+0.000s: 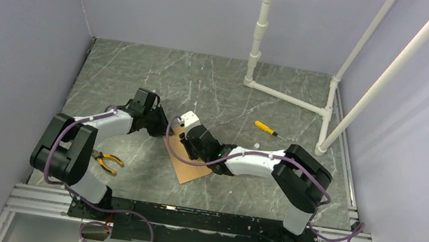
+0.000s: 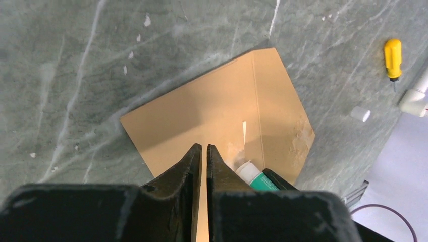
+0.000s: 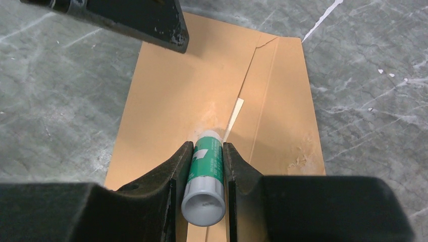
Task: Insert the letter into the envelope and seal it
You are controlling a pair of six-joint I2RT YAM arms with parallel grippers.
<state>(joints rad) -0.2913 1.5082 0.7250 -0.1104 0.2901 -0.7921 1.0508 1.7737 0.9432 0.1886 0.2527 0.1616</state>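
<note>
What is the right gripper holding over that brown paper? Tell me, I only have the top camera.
Observer: The right gripper is clamped on a glue stick with a green and white label, its tip against the envelope.
Operator: Give me the left gripper's fingers.
Observer: The left gripper hangs over the envelope with its fingers almost together. Only a thin slit is left between them, and nothing shows in it.
Operator: Report the flap.
Observer: The flap lies open and flat, with whitish smears near its outer edge.
</note>
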